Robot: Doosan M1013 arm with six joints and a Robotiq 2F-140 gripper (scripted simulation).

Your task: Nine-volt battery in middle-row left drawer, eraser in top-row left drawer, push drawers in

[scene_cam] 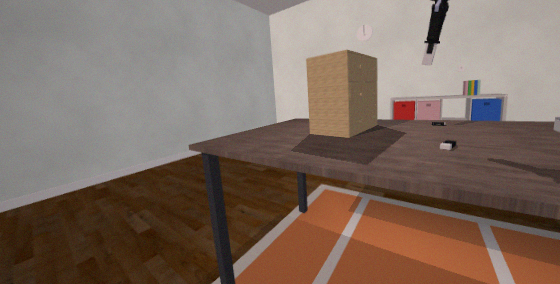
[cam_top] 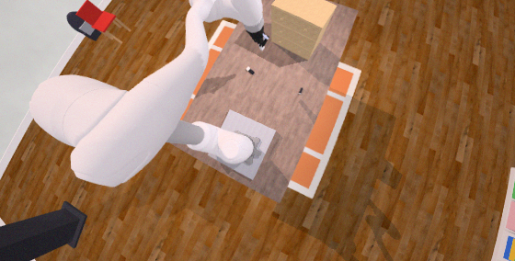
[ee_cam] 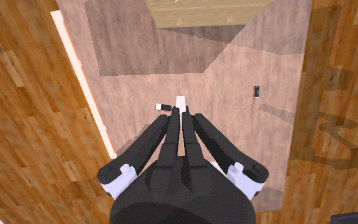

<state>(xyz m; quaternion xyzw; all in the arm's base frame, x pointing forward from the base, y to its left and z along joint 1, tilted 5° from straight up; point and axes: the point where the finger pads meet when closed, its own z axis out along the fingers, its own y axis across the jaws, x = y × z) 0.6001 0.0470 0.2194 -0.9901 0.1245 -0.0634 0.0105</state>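
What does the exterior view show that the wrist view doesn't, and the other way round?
Only the exterior view shows the chest's full height, a table leg, the wall clock and a shelf with coloured bins. Only the wrist view shows the gripper's shut fingers from behind, and wood floor on both sides of the table. Both show the table, part of the chest, a small white-and-black item and a small black item.
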